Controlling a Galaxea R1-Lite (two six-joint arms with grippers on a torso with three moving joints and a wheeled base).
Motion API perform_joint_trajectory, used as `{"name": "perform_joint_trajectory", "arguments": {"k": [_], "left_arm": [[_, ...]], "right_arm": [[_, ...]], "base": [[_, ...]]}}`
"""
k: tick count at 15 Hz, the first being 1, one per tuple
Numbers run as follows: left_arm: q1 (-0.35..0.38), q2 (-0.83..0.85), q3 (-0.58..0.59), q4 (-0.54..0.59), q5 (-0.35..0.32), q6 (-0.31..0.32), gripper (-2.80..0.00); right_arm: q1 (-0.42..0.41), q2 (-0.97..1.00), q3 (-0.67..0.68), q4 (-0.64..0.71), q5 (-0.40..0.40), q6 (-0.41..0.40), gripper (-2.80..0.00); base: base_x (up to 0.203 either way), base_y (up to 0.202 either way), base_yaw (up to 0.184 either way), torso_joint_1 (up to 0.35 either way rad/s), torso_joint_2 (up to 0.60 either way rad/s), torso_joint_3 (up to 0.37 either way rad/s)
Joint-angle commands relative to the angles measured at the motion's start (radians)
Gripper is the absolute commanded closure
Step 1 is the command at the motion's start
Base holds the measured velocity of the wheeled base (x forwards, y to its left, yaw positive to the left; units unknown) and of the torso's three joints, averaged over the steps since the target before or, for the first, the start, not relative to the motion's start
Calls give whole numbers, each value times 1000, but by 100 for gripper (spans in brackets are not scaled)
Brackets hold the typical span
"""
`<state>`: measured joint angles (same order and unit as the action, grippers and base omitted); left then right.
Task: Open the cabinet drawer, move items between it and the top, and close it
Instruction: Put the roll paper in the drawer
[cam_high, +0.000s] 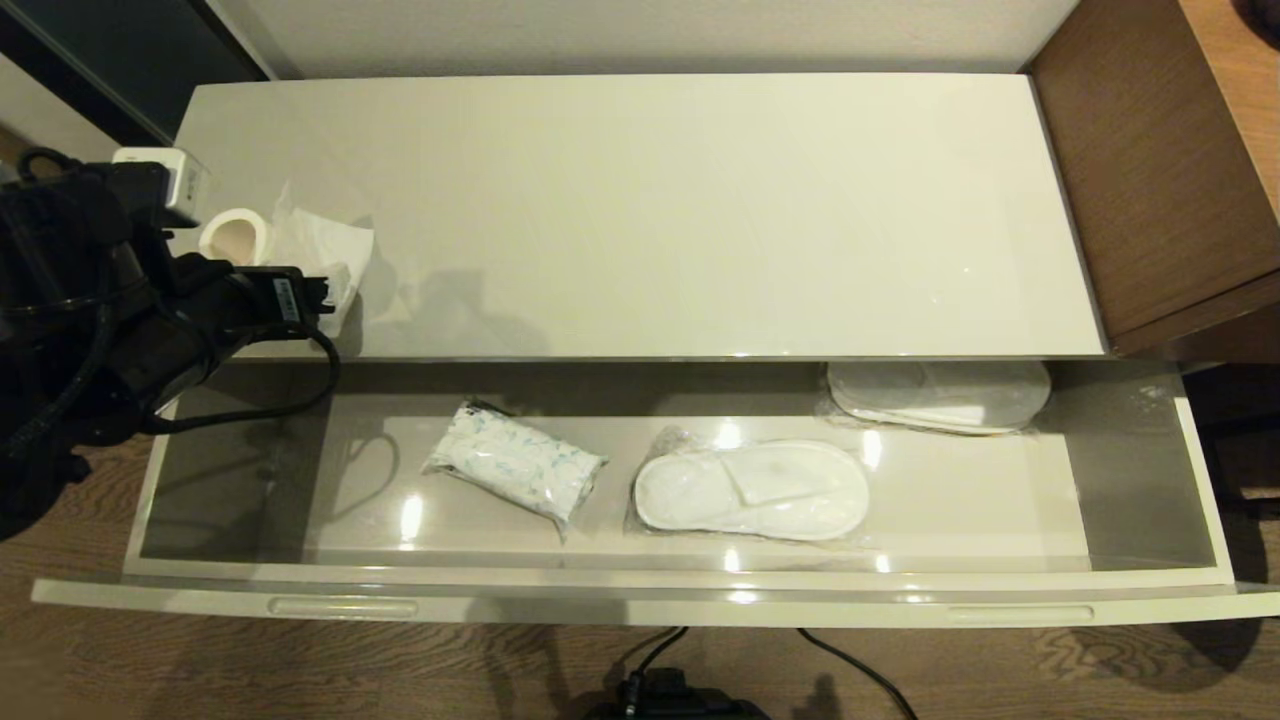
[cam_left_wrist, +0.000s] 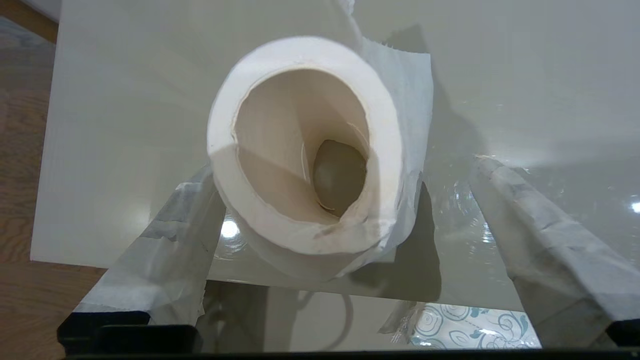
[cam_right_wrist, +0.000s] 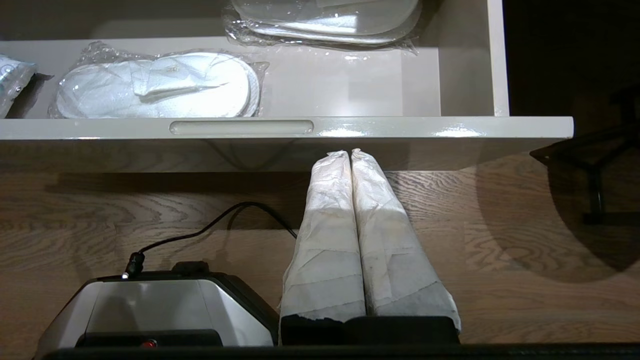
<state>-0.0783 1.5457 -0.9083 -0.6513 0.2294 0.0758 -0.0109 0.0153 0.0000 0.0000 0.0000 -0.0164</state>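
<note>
The cabinet drawer (cam_high: 640, 598) is pulled fully out, its pale grey floor (cam_high: 960, 500) in sight. On the front left corner of the top (cam_high: 650, 200) stands the toilet paper roll (cam_high: 235, 237) on its end, its paper flap (cam_high: 325, 250) spread to the right. My left gripper (cam_high: 255, 250) is open, one finger on each side of the roll (cam_left_wrist: 300, 150). One finger (cam_left_wrist: 175, 235) is close against the roll; the other finger (cam_left_wrist: 540, 235) is well apart from it. Shut and empty, my right gripper (cam_right_wrist: 351, 152) hangs low in front of the drawer front (cam_right_wrist: 400, 127).
The drawer holds a white packet with green-blue print (cam_high: 515, 465) and two plastic-wrapped slipper pairs, one in the middle (cam_high: 750, 490) and one at the back right (cam_high: 940, 395). Brown wooden furniture (cam_high: 1150, 170) adjoins the top's right end. The robot base (cam_right_wrist: 150, 305) and a cable lie below.
</note>
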Motion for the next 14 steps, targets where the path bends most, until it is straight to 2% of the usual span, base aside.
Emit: {"name": "perform_joint_trajectory", "arguments": {"k": [1,14], "left_arm": [[0,13,-6,-15,14,-2,0],[0,-9,8,-19,4,5,0]], "right_arm": [[0,2,2,0,0,0,0],[0,2,2,0,0,0,0]], "base": [[0,0,0,0,0,0],[0,0,0,0,0,0]]}}
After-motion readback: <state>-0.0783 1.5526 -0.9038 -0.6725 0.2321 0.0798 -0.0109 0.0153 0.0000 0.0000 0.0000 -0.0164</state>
